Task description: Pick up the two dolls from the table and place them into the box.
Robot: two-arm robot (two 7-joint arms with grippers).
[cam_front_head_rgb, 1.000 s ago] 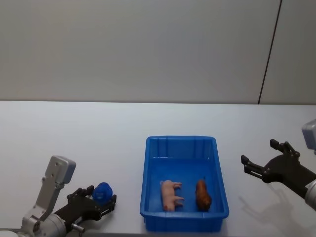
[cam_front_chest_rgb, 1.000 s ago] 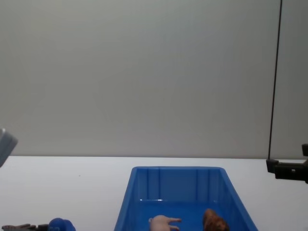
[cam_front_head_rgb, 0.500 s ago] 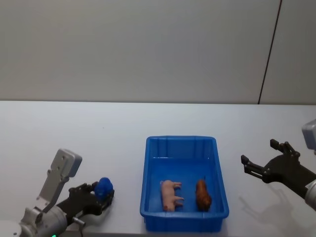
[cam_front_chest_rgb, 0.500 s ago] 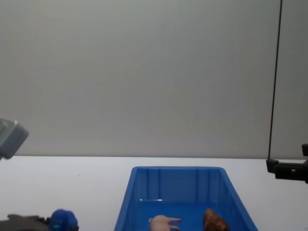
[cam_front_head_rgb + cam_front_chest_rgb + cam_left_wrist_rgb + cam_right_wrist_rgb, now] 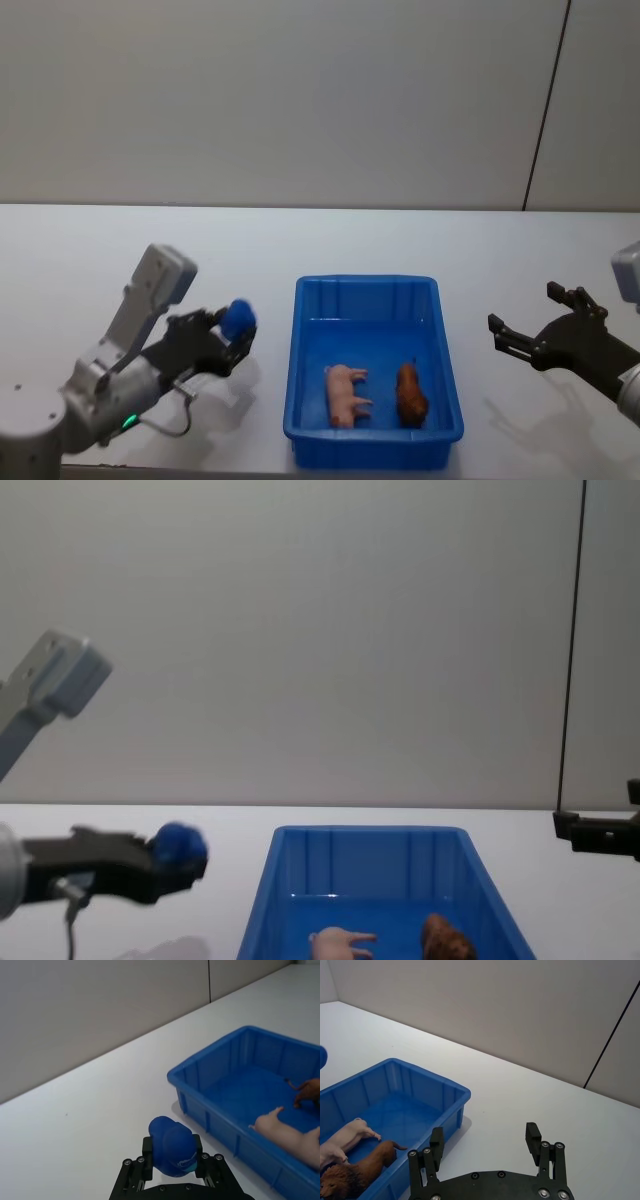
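Box [image 5: 300, 340] far half free — pig [image 5: 345, 393], lion [image 5: 410, 394] near.

White table [image 5: 330, 245]: a flat matte surface filling the lower half of the head view, its far edge running level across the frame at mid-height. Grey wall [image 5: 280, 100]: a plain panel across the upper half, meeting the table's far edge. Dark seam [image 5: 547, 105]: a thin line at upper right of the wall, slanting slightly down to the table.
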